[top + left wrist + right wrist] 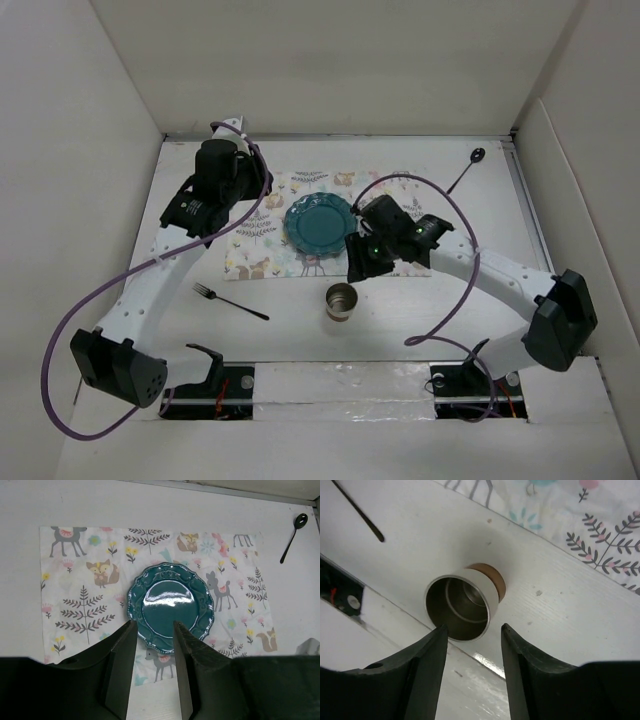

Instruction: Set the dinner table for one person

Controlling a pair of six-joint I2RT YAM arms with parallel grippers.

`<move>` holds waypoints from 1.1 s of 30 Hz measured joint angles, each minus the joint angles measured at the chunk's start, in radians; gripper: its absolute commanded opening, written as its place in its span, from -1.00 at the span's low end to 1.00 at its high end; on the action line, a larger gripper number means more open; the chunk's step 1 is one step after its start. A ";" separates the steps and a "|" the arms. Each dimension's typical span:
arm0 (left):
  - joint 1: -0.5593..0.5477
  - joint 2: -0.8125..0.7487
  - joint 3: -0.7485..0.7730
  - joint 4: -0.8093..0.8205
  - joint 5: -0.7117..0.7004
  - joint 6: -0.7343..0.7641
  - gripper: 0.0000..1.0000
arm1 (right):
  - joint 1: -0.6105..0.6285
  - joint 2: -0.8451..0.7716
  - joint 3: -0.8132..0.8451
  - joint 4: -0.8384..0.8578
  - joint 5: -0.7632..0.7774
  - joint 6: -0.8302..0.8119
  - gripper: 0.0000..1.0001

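Here the white counter (300, 335) spreads out in front of both arm bases and carries everything in view. A cloth placemat (255, 245) printed with deer, foxes and leaves lies flat on it, midway between the left and right edges and nearer the far edge than the near one. A teal plate (319, 223) with a scalloped rim sits on the placemat, roughly at its middle.

The left end effector (153, 625) hangs above the placemat's left part. Its fingers stand apart with nothing between them, and its wrist view looks down on the plate past the fingertips.

The right end effector (473, 630) is over the bare counter just off the placemat's near edge. Its fingers are a little less than half open and grip nothing. A metal cup (462, 605) stands upright just beyond the fingertips, mouth up, and neither finger can be seen touching it. The cup is on the bare counter, between the placemat and the near edge.

A dark fork (230, 301) lies on the counter left of the cup, apart from the placemat. A black spoon (463, 176) lies near the far right corner, well away from the plate.
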 measured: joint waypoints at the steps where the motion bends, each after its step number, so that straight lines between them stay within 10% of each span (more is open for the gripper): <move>1: 0.000 0.002 0.000 0.000 0.000 0.000 -0.35 | 0.008 0.023 0.000 -0.009 0.006 -0.002 -0.02; 9: 0.000 0.007 0.000 0.000 0.001 -0.001 -0.34 | 0.031 0.150 0.003 -0.028 0.035 -0.015 -0.15; 14: 0.000 0.007 0.000 0.008 0.001 -0.001 -0.34 | 0.036 0.196 0.019 -0.029 0.036 -0.018 -1.00; 22: 0.000 0.007 0.000 0.015 0.001 -0.001 -0.33 | -0.024 0.180 0.122 -0.079 0.053 -0.026 -1.00; 33: 0.000 0.012 0.000 0.023 0.012 0.003 -0.33 | -0.512 0.366 0.496 -0.060 0.109 -0.043 -1.00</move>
